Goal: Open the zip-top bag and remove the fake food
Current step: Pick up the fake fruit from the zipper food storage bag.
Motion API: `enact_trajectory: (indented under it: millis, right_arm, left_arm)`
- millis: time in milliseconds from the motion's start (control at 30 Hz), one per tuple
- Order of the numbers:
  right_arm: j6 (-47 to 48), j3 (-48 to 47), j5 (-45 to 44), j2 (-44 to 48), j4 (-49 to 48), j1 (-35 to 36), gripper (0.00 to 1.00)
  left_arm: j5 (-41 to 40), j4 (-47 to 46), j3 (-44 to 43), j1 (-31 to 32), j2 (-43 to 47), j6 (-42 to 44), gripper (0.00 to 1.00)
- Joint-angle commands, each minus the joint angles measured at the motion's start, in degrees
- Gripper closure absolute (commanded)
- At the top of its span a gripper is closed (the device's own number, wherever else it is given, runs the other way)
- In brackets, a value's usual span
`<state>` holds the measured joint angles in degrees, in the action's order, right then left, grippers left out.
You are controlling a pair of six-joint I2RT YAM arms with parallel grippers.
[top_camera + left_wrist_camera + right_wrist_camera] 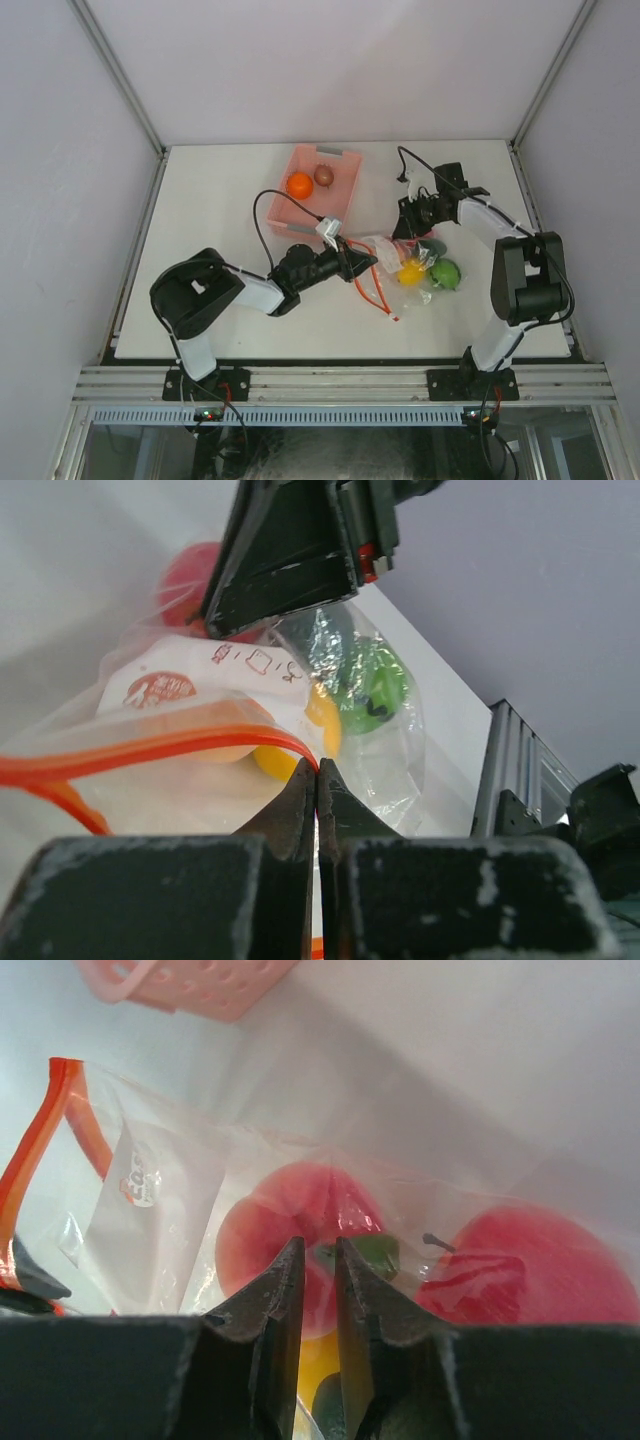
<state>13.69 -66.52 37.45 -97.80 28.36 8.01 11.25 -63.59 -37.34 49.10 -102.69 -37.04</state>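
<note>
Zip-top bag [386,250] lies on the table [220,200] holding yellow, green and red fake food [411,271]. An orange piece [299,184] and a brown piece [324,175] sit in the pink basket [333,152] beyond. Left tool [317,764], its arm stretched low, is clamped on the bag's red zipper edge. Right tool [315,1242] shows a narrow gap against the plastic, and any grip cannot be told.

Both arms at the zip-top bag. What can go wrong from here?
1. The left fingers pinch only a thin edge at the zipper strip; it may slip out when pulled.
2. The right fingers stand narrowly apart over the bag, right above a red piece; they may catch food along with film, or miss the film.
3. Without a firm second hold, the whole bag may drag instead of opening.
</note>
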Motion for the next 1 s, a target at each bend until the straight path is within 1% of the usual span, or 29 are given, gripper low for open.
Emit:
enact_trajectory:
  millis: [0, 133, 233, 367, 500, 600, 733, 867, 967]
  right_arm:
    - [9.85, -6.21, 11.08, -2.20, 12.58, 0.17, 0.82]
    - [14.79, -7.82, 13.90, -2.92, 17.64, 1.57, 0.78]
    - [15.23, -8.41, 13.75, -2.20, 18.55, 1.77, 0.76]
    - [13.40, -8.00, 9.74, 1.56, 16.50, 0.16, 0.73]
    - [10.87, -5.49, 2.69, 3.78, 12.19, -0.29, 0.71]
    - [10.04, -5.29, -1.71, 2.17, 11.23, 0.46, 0.71]
    - [11.13, -5.77, -6.48, -0.84, 12.36, 3.37, 0.73]
    - [12.78, -7.17, -7.54, -4.52, 15.42, 5.87, 0.75]
    - [14.06, -8.63, -7.47, -7.68, 18.04, 7.31, 0.81]
  left_arm:
    - [4.45, -8.06, 1.31, 0.10, 2.70, 2.06, 1.00]
    - [5.01, -7.95, 2.66, 0.50, 3.43, 3.80, 0.99]
    - [4.58, -7.95, 4.11, 1.05, 4.23, 6.28, 0.99]
    - [4.22, -7.94, 5.69, 1.08, 5.15, 8.03, 0.98]
    - [5.18, -8.04, 5.84, 1.17, 5.22, 8.55, 0.99]
    - [5.58, -7.98, 5.61, 1.20, 5.53, 8.77, 0.99]
    - [5.38, -7.24, 5.70, 1.17, 5.51, 9.37, 0.99]
    - [5.55, -6.72, 5.64, 1.17, 4.59, 9.65, 0.99]
    - [5.92, -6.63, 5.68, 1.09, 3.72, 9.89, 0.99]
